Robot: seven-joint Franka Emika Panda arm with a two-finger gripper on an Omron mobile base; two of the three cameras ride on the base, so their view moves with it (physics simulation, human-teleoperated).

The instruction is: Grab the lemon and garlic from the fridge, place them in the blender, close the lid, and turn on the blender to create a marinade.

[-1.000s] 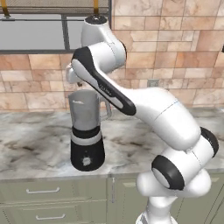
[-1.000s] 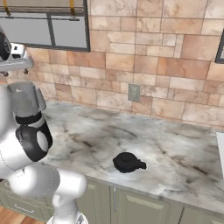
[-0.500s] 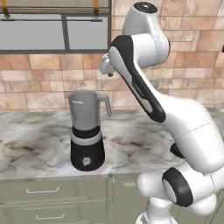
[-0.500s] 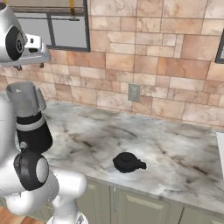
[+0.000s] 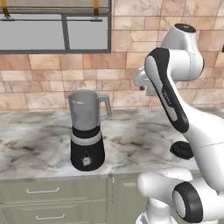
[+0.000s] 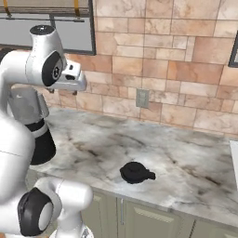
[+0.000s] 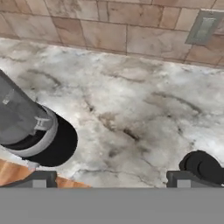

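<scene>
The blender [image 5: 87,131] stands upright on the marble counter [image 5: 39,144], its long axis vertical, its handle turned to the right in the left base view and its knob facing the cabinet fronts. The jar's rim is uncovered. The lid [image 6: 135,172] lies flat on the counter well apart from the blender, knob side up, near the counter's front edge; in the left base view it sits partly behind the arm [image 5: 175,105]. High above the counter between the two, the gripper [image 7: 109,179] hangs with its jaws spread wide and nothing between them; the hand view shows its two dark fingertips [image 7: 39,179] far apart at the bottom. There the blender is cut off at the left edge and the lid [image 7: 203,166] at the right. What the grey jar holds cannot be made out. A wall outlet [image 6: 142,98] sits in the brick backsplash behind the counter.
</scene>
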